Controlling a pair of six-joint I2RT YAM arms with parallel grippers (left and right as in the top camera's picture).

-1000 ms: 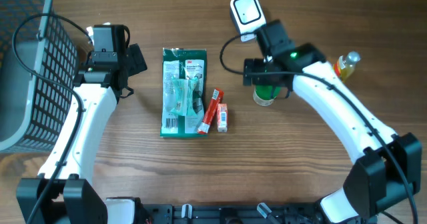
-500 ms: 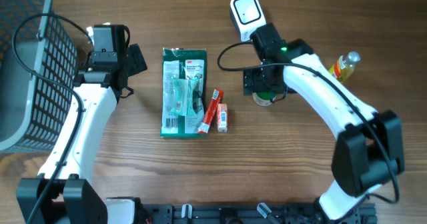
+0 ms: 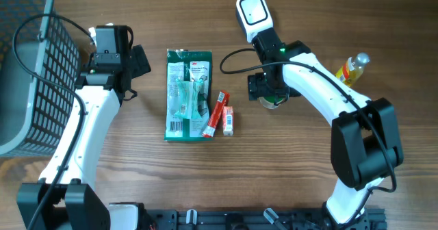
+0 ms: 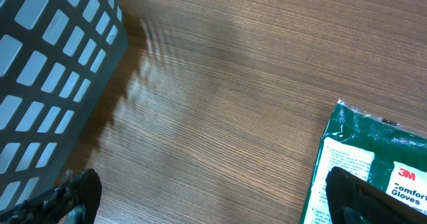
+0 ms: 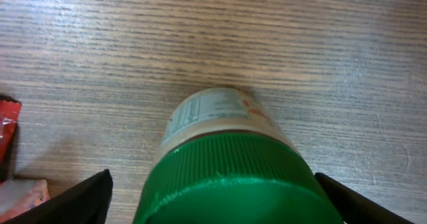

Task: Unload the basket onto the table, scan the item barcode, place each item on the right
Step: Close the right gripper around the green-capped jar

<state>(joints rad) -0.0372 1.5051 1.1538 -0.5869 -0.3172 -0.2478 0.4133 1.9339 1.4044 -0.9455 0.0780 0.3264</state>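
The right gripper (image 5: 217, 201) hung over the green-lidded jar (image 5: 220, 141), jaws spread either side of the lid, pinching nothing; the jar stood on the table (image 5: 333, 64), just short of the white scanner (image 3: 251, 11); the pickup seemed in hand; next the jaws had to close, lift, and turn the label scannerward; farther off, the left gripper (image 4: 212, 201) hovered spread and empty.

Ribbed green plastic lid (image 5: 233, 177), glossy glove packet (image 3: 187, 93), matt woodgrain table (image 5: 333, 51)
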